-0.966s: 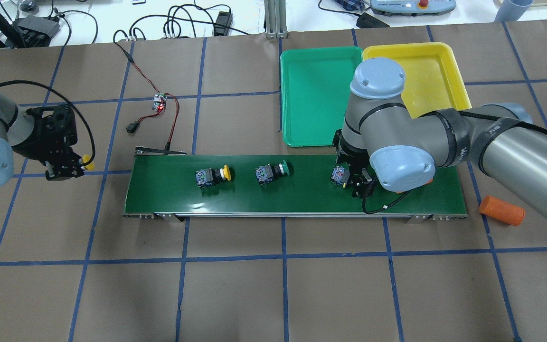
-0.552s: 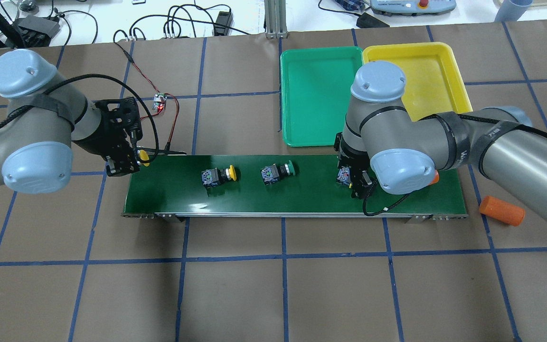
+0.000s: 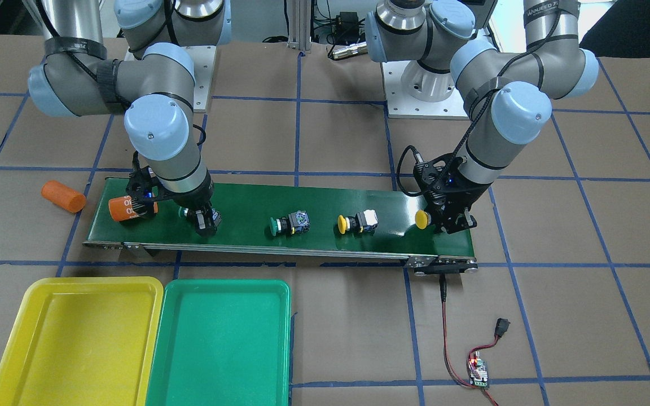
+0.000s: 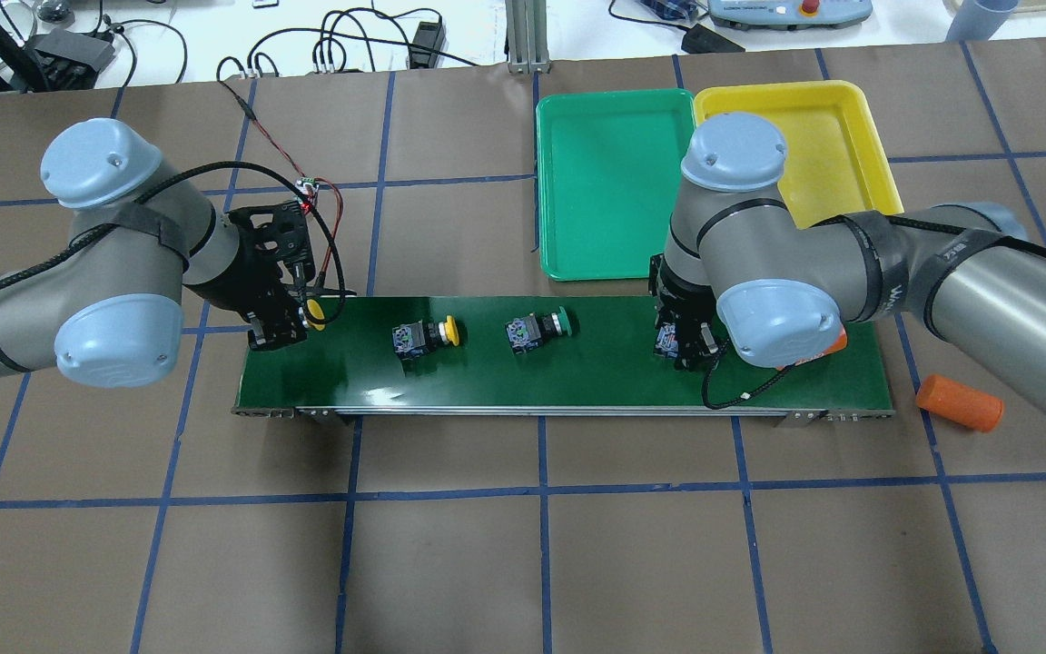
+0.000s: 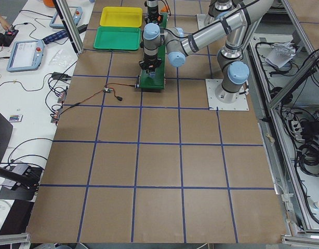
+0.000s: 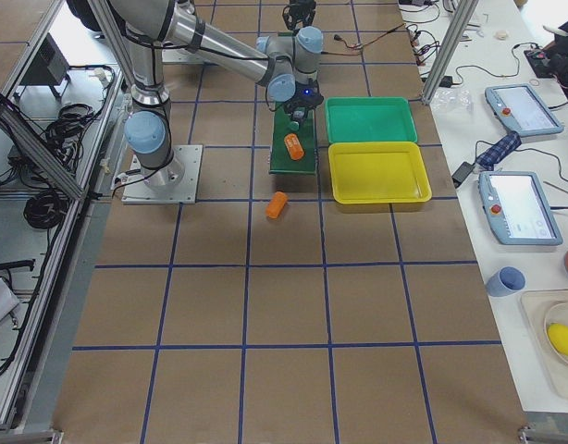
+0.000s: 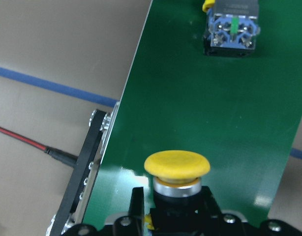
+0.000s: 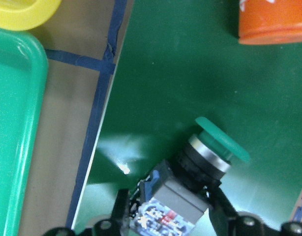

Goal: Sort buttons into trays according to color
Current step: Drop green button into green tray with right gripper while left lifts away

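My left gripper (image 4: 291, 316) is shut on a yellow button (image 4: 314, 312) and holds it just over the left end of the belt; the wrist view shows its yellow cap (image 7: 176, 164) above my fingers (image 7: 136, 211). My right gripper (image 4: 682, 343) is shut on a green button (image 8: 210, 152) at the belt's right part, with its cap (image 3: 181, 212) beside the wrist. A second yellow button (image 4: 428, 334) and a second green button (image 4: 537, 328) lie on their sides mid-belt. The green tray (image 4: 614, 182) and the yellow tray (image 4: 814, 118) stand side by side beyond the belt.
The long dark-green conveyor belt (image 4: 577, 377) carries an orange cylinder (image 3: 127, 208) next to my right wrist. Another orange cylinder (image 4: 959, 401) lies on the table off the belt's right end. A red-black cable with a small board (image 4: 305, 195) runs near the belt's left end.
My left arm swung right with the yellow button, from off the belt to over its left end. The two loose buttons and my right gripper shifted slightly right.
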